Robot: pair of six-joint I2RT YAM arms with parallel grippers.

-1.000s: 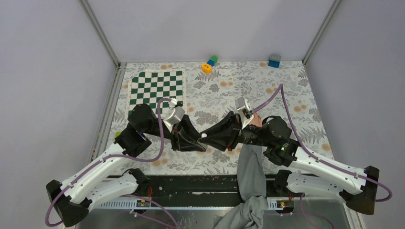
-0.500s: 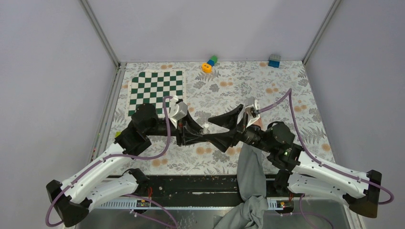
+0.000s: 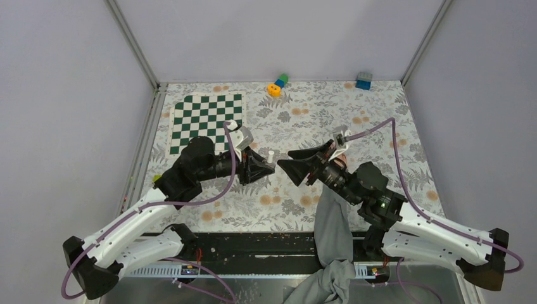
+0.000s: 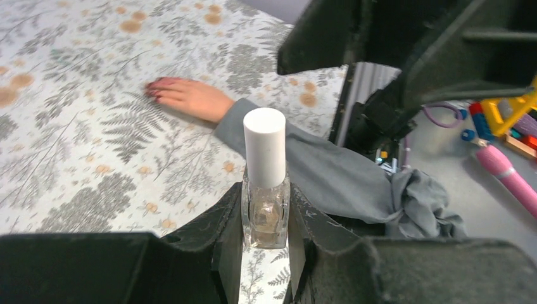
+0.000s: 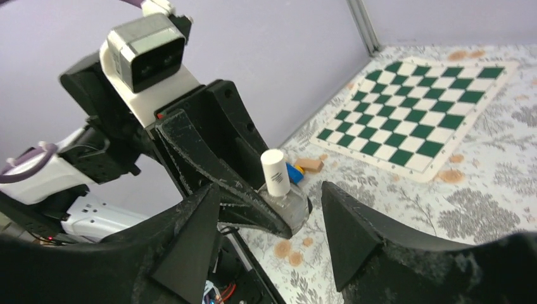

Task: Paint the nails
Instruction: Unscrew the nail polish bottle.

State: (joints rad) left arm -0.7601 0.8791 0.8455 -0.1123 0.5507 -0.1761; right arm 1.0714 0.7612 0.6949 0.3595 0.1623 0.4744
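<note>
Several dark-reddish nails (image 4: 154,90) tipped a bare hand (image 4: 193,99) that lay flat on the floral cloth (image 4: 76,145), well beyond the left gripper (image 4: 266,218) and off to the left of what it carried. Only the left wrist view showed those nails. From overhead the hand was nearly hidden beneath the right arm's wrist, and its grey sleeve (image 3: 332,218) trailed back over the near table edge.

The left gripper was clamped on the glass body of a clear polish bottle (image 4: 266,209), held upright with its white cap (image 4: 265,142) on. The right gripper (image 5: 269,190) faced it with jaws spread wide. Its own camera placed the cap just ahead of the gap between its fingers, touching neither, and the overhead view confirmed a small space between them.

Past the left gripper, that camera also caught a green-and-white chessboard mat (image 5: 424,120).
</note>
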